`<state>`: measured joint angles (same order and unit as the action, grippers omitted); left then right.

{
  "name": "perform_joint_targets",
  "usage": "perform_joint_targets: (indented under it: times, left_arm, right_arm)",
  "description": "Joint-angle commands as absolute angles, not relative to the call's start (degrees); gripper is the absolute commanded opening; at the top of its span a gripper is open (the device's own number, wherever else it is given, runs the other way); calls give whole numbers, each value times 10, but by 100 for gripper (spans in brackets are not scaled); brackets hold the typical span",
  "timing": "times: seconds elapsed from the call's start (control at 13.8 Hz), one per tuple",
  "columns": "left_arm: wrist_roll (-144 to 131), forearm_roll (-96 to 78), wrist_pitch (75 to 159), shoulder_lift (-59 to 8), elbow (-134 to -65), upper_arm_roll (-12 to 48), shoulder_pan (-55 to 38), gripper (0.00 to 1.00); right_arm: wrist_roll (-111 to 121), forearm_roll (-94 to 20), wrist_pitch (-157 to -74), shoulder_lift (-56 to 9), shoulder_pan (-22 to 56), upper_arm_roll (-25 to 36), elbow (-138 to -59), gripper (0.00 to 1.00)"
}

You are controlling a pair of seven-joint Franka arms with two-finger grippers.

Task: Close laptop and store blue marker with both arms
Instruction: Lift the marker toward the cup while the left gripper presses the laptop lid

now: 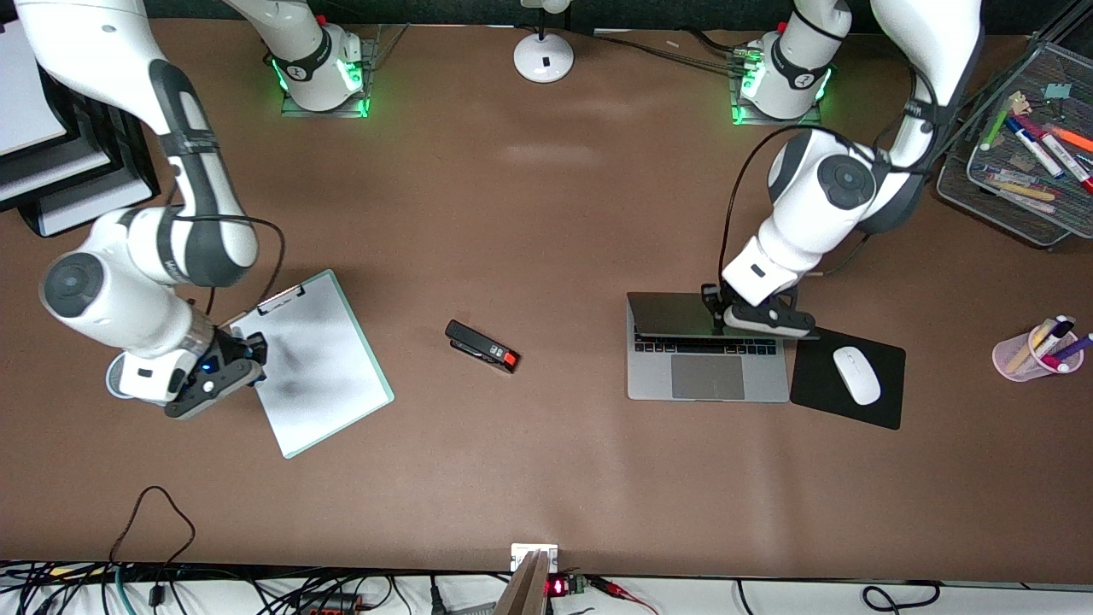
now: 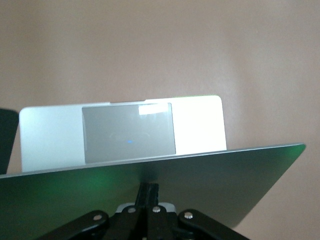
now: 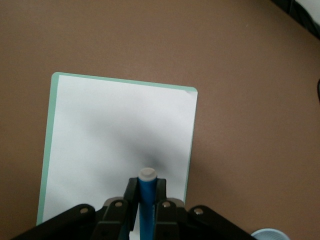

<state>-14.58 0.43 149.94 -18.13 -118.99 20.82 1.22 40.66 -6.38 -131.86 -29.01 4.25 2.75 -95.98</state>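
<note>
The laptop (image 1: 707,377) lies toward the left arm's end of the table with its lid (image 1: 670,314) tilted well down over the keys. My left gripper (image 1: 716,309) is shut, its fingers (image 2: 152,192) pressed against the back of the lid (image 2: 215,180). The trackpad (image 2: 129,132) shows under the lid's edge. My right gripper (image 1: 243,359) hovers over the edge of the clipboard (image 1: 320,367). It is shut on the blue marker (image 3: 147,200), which stands upright between the fingers, white end toward the clipboard. The gripper (image 3: 146,187) is over the clipboard's white sheet (image 3: 110,130).
A black-and-red stapler (image 1: 482,346) lies mid-table. A black mouse pad (image 1: 854,414) with a white mouse (image 1: 856,374) lies beside the laptop. A pink cup of pens (image 1: 1037,354) and a mesh tray of markers (image 1: 1025,196) stand at the left arm's end. A lamp base (image 1: 544,55) stands between the robot bases.
</note>
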Motion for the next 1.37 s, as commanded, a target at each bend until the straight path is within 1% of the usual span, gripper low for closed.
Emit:
perform_joint_targets:
  times: [0.0, 0.43, 0.51, 0.65, 0.72, 1.01, 1.3]
  left_arm:
    - [-140, 40, 1522, -242, -1134, 203, 18, 0]
    - [-139, 54, 1589, -331, -1083, 185, 12, 0]
    - [-140, 60, 1590, -341, -1076, 185, 11, 0]
    - [-141, 115, 1594, -376, -1050, 182, 14, 0]
    - [-141, 119, 1603, -388, -1048, 181, 13, 0]
    - [-142, 119, 1657, -423, -1048, 178, 13, 0]
    - [-142, 120, 1661, -427, -1048, 173, 12, 0]
  right_arm:
    - [535, -123, -1286, -280, 10, 24, -942, 4]
    - [767, -234, -1164, -283, -52, 24, -868, 4]
    - [802, -250, -1158, -285, -60, 24, -861, 4]
    - [950, -314, -1127, -287, -86, 25, -853, 4]
    - [996, -335, -1112, -287, -97, 25, -854, 4]
    - [1083, -366, -1050, -288, -132, 25, -836, 4]
    - [1159, -418, -983, -308, -168, 25, -798, 4]
